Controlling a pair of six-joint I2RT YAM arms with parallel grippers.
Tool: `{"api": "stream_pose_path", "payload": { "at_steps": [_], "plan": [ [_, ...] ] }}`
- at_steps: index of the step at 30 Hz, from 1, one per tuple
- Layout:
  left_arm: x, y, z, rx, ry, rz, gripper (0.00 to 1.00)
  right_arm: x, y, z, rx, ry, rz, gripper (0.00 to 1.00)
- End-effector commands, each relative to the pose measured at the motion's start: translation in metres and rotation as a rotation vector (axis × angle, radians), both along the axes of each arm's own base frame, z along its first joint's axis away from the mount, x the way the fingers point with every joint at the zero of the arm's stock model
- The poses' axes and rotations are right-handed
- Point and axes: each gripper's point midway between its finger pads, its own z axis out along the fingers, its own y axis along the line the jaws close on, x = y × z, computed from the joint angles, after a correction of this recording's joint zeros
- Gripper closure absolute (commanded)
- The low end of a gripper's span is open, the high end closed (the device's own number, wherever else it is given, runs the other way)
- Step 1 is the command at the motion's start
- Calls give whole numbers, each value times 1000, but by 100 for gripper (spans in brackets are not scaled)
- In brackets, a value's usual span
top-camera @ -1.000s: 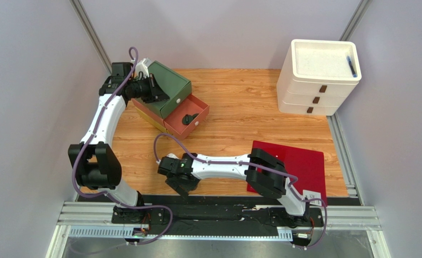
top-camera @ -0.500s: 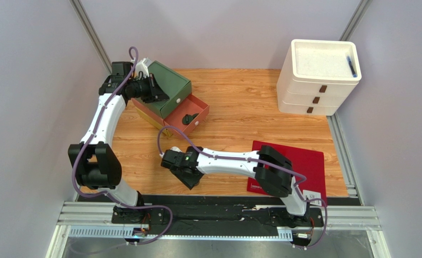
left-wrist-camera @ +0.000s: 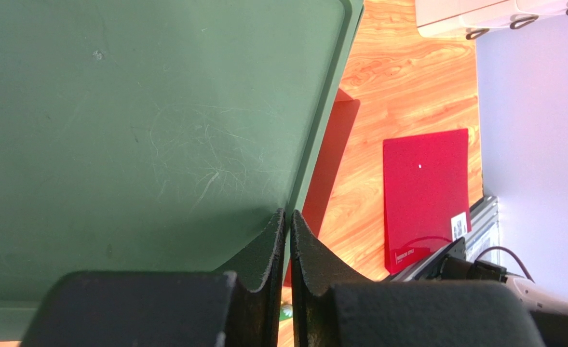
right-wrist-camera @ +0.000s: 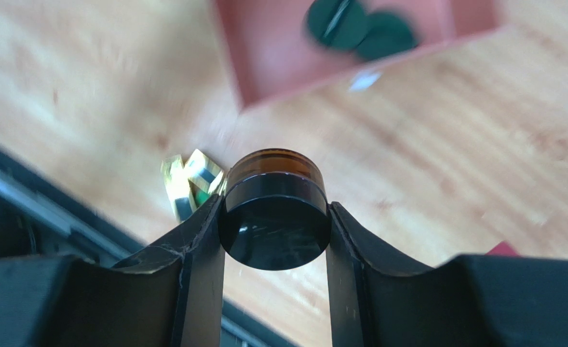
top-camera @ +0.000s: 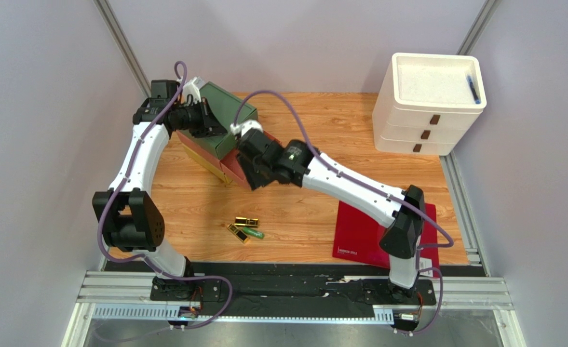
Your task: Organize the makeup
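- my right pincer (right-wrist-camera: 274, 208) pinches a small amber jar (right-wrist-camera: 274, 233) by its black lid, above the tabletop (right-wrist-camera: 439, 166), near the pink drawer (right-wrist-camera: 265, 69) with two dark green compacts (right-wrist-camera: 359, 29).
- my left pincer (left-wrist-camera: 287, 238) is pressed onto the rim of the green drawer (left-wrist-camera: 142, 130).
- gold lipstick tubes (top-camera: 242, 228) lie on the tabletop.

right claw (top-camera: 254, 179): in front of coral drawer (top-camera: 230, 172) | gold lipstick tubes (top-camera: 242, 225), green tube (top-camera: 253, 233): clustered on table (top-camera: 323, 144)

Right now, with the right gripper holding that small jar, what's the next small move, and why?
Probably ease the right gripper toward the open pink drawer until the jar hangs over it: the jar is clamped in its jaws, short of the drawer, where two dark compacts already lie.
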Motion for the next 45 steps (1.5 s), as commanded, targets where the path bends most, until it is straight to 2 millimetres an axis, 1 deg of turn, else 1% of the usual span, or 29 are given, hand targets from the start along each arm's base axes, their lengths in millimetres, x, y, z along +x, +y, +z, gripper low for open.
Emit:
{"api": "stream_pose_path", "payload": {
  "at_steps": [1, 2, 3, 5, 6, 7, 8, 9, 14, 15, 16, 17, 18, 21, 25, 28, 29, 31, 32, 33, 34, 35, 36, 37, 38, 40, 41, 42, 45],
  "plan": [
    [2, 9, -1, 44, -1, 6, 89, 66, 8, 32, 146, -66, -79, 100],
    [2, 8, -1, 42, -3, 1, 89, 75, 12, 42, 181, -78, -87, 100],
    [3, 8, -2, 42, 7, -1, 89, 88, 12, 35, 180, -74, -100, 100],
    [3, 8, -4, 46, 14, -9, 89, 100, 17, 44, 203, -92, -92, 100],
    [3, 8, -4, 46, 16, -10, 89, 105, 18, 42, 201, -95, -89, 100],
    [3, 8, -5, 45, 20, -10, 89, 108, 22, 33, 191, -81, -82, 100],
    [3, 8, -5, 45, 20, -8, 89, 111, 24, 32, 191, -84, -77, 100],
    [3, 9, -6, 48, 21, -6, 89, 114, 27, 22, 184, -65, -70, 100],
    [2, 10, -9, 55, 28, 4, 89, 118, 39, 9, 208, -30, -50, 100],
    [2, 10, -10, 54, 34, 5, 90, 119, 41, 10, 219, -27, -47, 100],
    [2, 11, -10, 55, 36, 8, 90, 120, 42, 6, 217, -20, -47, 98],
    [2, 10, -10, 54, 37, 8, 90, 121, 42, 6, 220, -16, -47, 93],
    [3, 11, -10, 55, 37, 12, 90, 123, 42, 5, 222, -14, -49, 71],
    [4, 11, -10, 58, 35, 14, 90, 126, 39, 4, 213, -22, -62, 38],
    [5, 12, -8, 59, 33, 15, 90, 130, 34, 10, 220, -35, -78, 24],
    [5, 14, -9, 75, 40, 13, 90, 132, 29, 16, 230, -42, -98, 21],
    [6, 14, -9, 76, 39, 12, 90, 133, 25, 24, 240, -56, -109, 22],
    [6, 14, -9, 78, 39, 10, 90, 133, 19, 34, 255, -70, -134, 24],
    [7, 15, -9, 80, 38, 11, 90, 133, 12, 29, 244, -69, -156, 26],
    [7, 15, -9, 83, 37, 13, 90, 132, 7, 48, 282, -96, -169, 31],
    [7, 15, -9, 83, 37, 15, 90, 130, -1, 37, 276, -73, -194, 40],
    [7, 15, -10, 84, 39, 13, 90, 129, -6, 38, 287, -71, -211, 57],
    [7, 15, -10, 85, 39, 11, 90, 127, -12, 53, 332, -90, -230, 98],
    [6, 15, -9, 86, 38, 12, 90, 126, -18, 51, 345, -69, -256, 100],
    [6, 16, -10, 87, 40, 12, 90, 125, -26, 35, 349, -14, -293, 100],
    [6, 15, -10, 92, 39, 7, 90, 120, -33, 28, 364, 33, -312, 100],
    [6, 15, -10, 92, 39, 7, 90, 119, -36, 19, 362, 66, -326, 100],
    [5, 16, -11, 93, 42, 8, 90, 115, -38, 7, 342, 88, -331, 100],
    [5, 15, -11, 92, 41, 5, 90, 110, -36, -15, 329, 153, -343, 100]
  ]
}}
